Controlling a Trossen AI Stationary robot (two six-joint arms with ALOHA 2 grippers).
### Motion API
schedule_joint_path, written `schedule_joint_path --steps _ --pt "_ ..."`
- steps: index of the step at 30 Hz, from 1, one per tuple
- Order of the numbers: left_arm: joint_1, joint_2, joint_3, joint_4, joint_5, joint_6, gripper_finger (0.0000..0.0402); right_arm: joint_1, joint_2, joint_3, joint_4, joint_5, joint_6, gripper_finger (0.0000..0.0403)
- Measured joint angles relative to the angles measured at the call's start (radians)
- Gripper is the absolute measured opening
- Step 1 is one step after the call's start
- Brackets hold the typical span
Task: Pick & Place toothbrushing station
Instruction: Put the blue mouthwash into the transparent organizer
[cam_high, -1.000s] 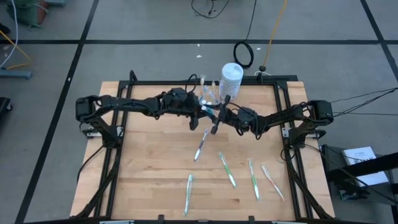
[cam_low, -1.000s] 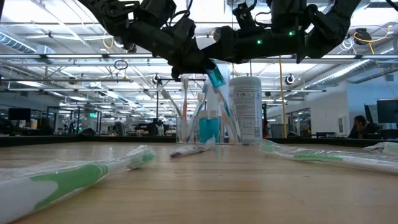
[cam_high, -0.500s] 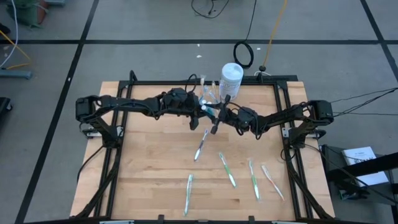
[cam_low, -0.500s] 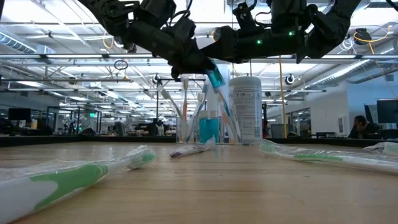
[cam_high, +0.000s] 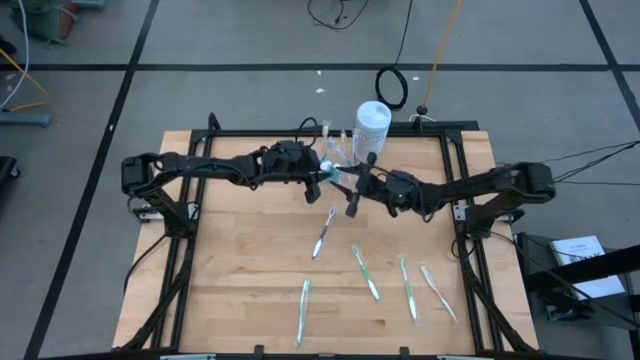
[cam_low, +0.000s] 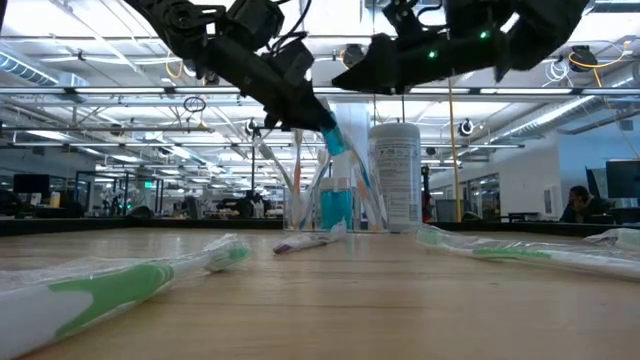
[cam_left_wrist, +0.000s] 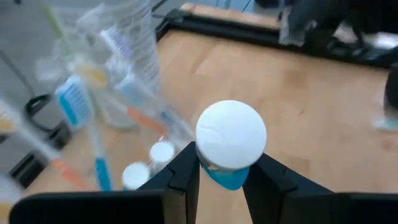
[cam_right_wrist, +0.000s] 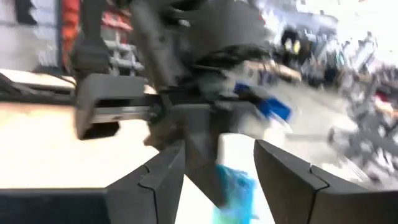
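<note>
My left gripper (cam_high: 326, 178) is shut on a small blue tube with a white cap (cam_left_wrist: 230, 138), held above the table just in front of the clear cup (cam_high: 338, 150). The cup stands on its base at the table's far edge and holds toothbrushes and tubes. My right gripper (cam_high: 357, 185) is open and empty, facing the left gripper from the right, close to the tube (cam_low: 333, 140) but apart from it. Several wrapped toothbrushes lie flat on the table nearer the front, one of them pink (cam_high: 322, 232) and one green (cam_high: 365, 272). My left gripper pinches the tube's blue body (cam_left_wrist: 225, 177) between its two fingers, just behind the white cap (cam_left_wrist: 231, 132), which points back toward the wrist. The fingers slant down toward the table's right. The tube's blue end (cam_low: 336, 143) sticks out below the fingertips, clear of the table and cup.
A tall white canister (cam_high: 372, 122) stands right of the cup at the far edge. More green toothbrushes (cam_high: 408, 290) (cam_high: 303, 312) and a pale one (cam_high: 437, 292) lie toward the front. A black frame (cam_high: 462, 215) borders the table.
My right gripper has drawn back from the blue tube, opening wider and going a little toward the table's right edge, so a gap now shows between the two grippers. My left gripper keeps the tube, whose free end has gone slightly down and left.
</note>
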Motion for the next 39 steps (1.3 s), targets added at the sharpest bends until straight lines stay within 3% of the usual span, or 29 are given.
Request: schedule_joint_path --steps 4,8,13,20,27,34,39 --pt "0.000 0.000 0.000 -0.006 -0.088 0.018 0.0097 0.001 -0.119 0.001 -0.195 0.001 0.069 0.0192" --pt "0.002 0.000 0.000 -0.032 -0.101 0.034 0.0097 0.002 -0.198 -0.010 -0.288 0.001 0.134 0.0188" --pt "0.008 0.016 0.000 -0.083 -0.084 0.198 0.0097 0.002 -0.240 -0.044 -0.279 0.001 0.147 0.0186" --pt "0.038 0.080 0.008 0.015 -0.027 0.209 0.0097 0.002 -0.241 -0.058 -0.235 0.001 0.143 0.0185" --pt "0.061 0.083 0.064 -0.125 -0.032 0.231 0.0097 0.002 -0.240 -0.058 -0.241 0.001 0.137 0.0184" --pt "0.082 0.085 0.069 -0.108 -0.025 0.218 0.0097 0.007 -0.240 -0.058 -0.245 0.000 0.140 0.0183" --pt "0.076 0.093 0.068 -0.006 -0.028 0.231 0.0097 0.010 -0.240 -0.058 -0.245 0.000 0.140 0.0183"
